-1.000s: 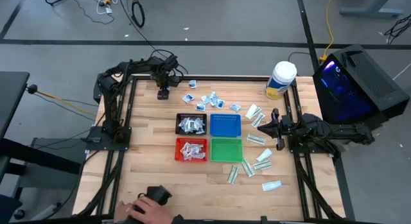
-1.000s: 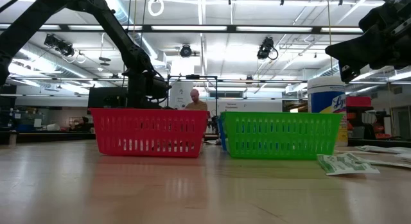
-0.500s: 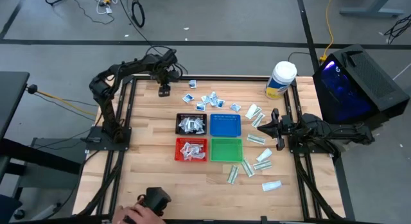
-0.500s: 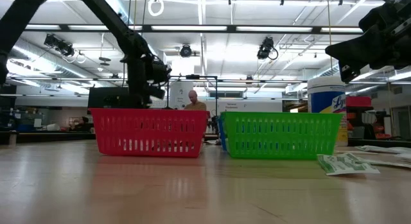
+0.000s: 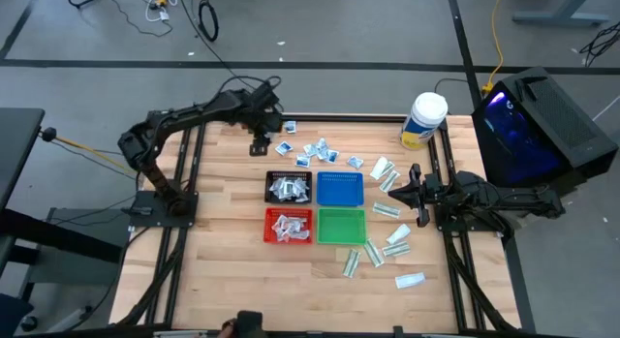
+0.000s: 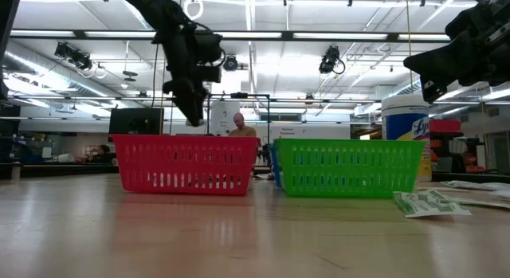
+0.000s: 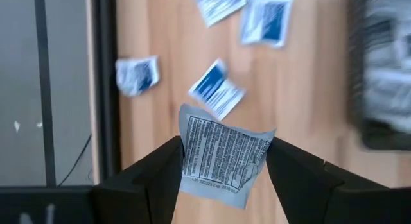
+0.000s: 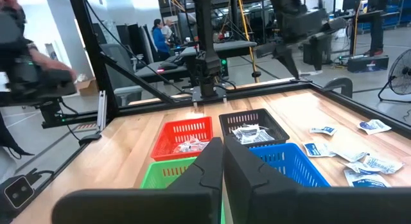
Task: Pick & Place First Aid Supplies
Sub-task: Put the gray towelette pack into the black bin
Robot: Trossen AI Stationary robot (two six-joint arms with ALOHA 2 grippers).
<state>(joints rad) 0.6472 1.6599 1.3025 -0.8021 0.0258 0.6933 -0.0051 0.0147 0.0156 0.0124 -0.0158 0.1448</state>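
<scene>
My left gripper (image 5: 260, 142) hangs over the table's far left part, shut on a white first aid packet (image 7: 221, 156) with black print. More first aid supplies lie flat on the wood: squarish white-and-blue packets (image 5: 315, 149) beyond the trays and narrow white-and-green ones (image 5: 387, 212) to their right. Packets also fill the black tray (image 5: 289, 187) and the red tray (image 5: 289, 226). My right gripper (image 8: 223, 160) waits shut at the table's right edge (image 5: 402, 191), pointing level toward the trays. My left gripper pinches the packet between its two fingers (image 7: 154, 176), which sit on the packet's opposite side edges (image 7: 186, 153). The fingers come from above, pointing steeply down. The packet is lifted clear of the table, slightly bowed, its printed face toward the wrist.
A blue tray (image 5: 340, 188) and a green tray (image 5: 341, 226) stand beside the black and red ones at the table's middle. A big white jar with a yellow label (image 5: 423, 120) stands at the far right corner. Bare wood stretches along the near left.
My left gripper has risen well above the table at the far left and shifted a little toward the table's right, its arm swinging with it. A person's hand with a black object at the near edge has drawn back almost out of the picture.
</scene>
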